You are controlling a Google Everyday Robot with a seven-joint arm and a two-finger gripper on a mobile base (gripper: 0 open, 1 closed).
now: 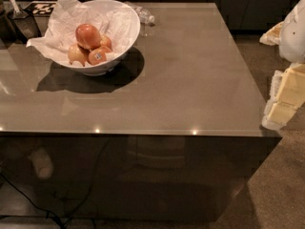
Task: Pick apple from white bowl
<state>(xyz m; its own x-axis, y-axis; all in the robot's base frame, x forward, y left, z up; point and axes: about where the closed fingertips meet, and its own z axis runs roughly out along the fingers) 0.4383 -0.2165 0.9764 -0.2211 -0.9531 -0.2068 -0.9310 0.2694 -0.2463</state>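
At the far left of the table (190,80), the bowl (127,37) holds the apple (87,36), which lies topmost on smaller apples (97,56) and crumpled paper (57,23). Behind the bowl a bottle (144,16) is half hidden. Off the table's right edge, well apart from the bowl, the gripper (285,97) is cut off by the frame; it is fully open.

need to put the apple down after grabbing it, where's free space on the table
Free: right half and front strip of the table, between the white bowl and the gripper off the right edge. Crowded: back-left corner, with bowl, crumpled paper and bottle behind.
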